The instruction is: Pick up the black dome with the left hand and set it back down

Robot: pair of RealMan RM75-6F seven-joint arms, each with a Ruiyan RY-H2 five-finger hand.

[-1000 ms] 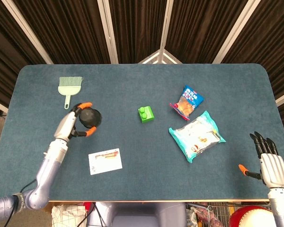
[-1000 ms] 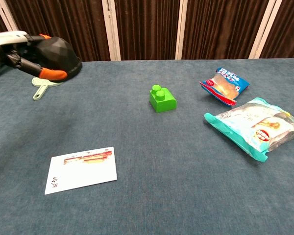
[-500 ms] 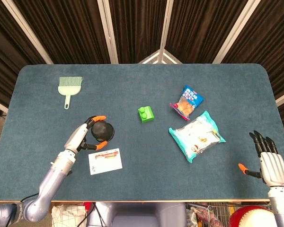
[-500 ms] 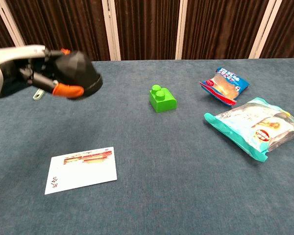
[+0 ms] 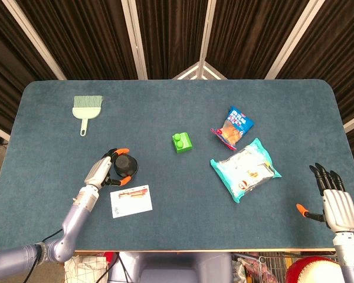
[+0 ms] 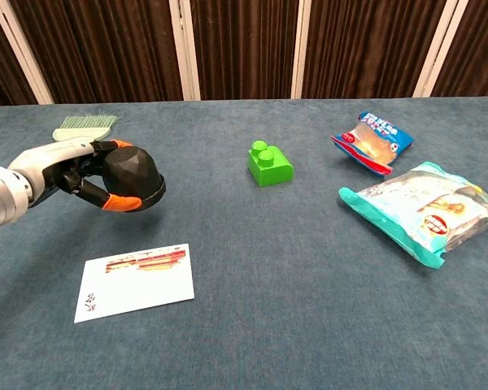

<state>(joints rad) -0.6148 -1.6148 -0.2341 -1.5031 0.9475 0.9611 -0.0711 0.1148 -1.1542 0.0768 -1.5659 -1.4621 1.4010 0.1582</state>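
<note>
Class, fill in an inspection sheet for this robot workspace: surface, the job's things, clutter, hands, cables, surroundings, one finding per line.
Surface: blue table, carpet-like cover, no spills seen.
Job's things: black dome held in the left hand; it is clear of the table.
Clutter: green brush at far left; white card near the dome; green block mid-table; small snack bag and large teal packet to the right.
Hands: left hand grips the dome; right hand at the near right edge, fingers spread, holding nothing.
Cables: nothing seen on the table.
Surroundings: dark curtains behind.
</note>
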